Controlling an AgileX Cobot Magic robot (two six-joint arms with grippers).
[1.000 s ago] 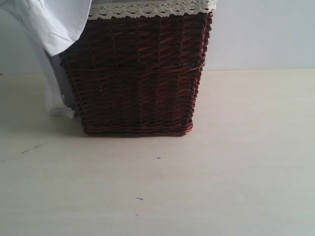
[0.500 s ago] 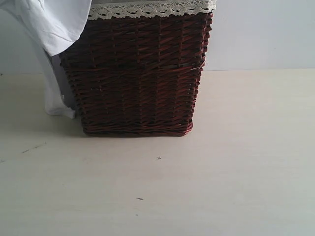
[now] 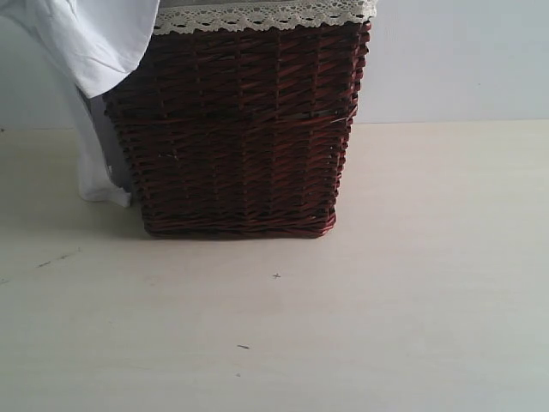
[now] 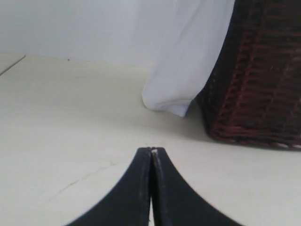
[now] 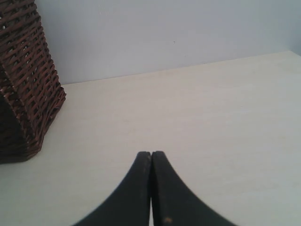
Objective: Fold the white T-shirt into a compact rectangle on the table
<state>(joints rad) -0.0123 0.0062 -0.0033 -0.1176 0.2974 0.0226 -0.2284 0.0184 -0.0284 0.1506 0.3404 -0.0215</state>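
**Inspector:** What has changed in the last second?

**Assessor:** Nothing to record. In the exterior view the basket (image 3: 240,129) stands on the same spot of the table (image 3: 403,300). The white T-shirt (image 3: 94,43) hangs over the basket's left rim exactly as it did. One strip of cloth trails down the basket's side to about tabletop level. Neither arm appears in that view.

**Inspector:** What does that mean for the task?

**Assessor:** By the look of it, folding has not begun. The shirt is draped half out of the basket rather than laid flat. It presumably has to be drawn out and spread on the open table in front first.

**Inspector:** And the left gripper?

**Assessor:** The left gripper (image 4: 151,150) is fully closed, its two dark fingers pressed tip to tip with nothing between them. It sits over bare table, pointing toward the hanging end of the shirt, which lies just beside the basket's lower corner. It touches neither cloth nor wicker.

**Inspector:** The right?

**Assessor:** The right gripper (image 5: 151,153) is in the same condition, closed and empty. Bare table lies ahead of it and the basket stands off to one side, well apart. The shirt does not show from that wrist camera.

**Inspector:** Any remarks?

**Assessor:** The jaws would need to open before any grasp. The lace trim (image 3: 257,15) on the basket's rim is also white and must not be mistaken for the shirt.
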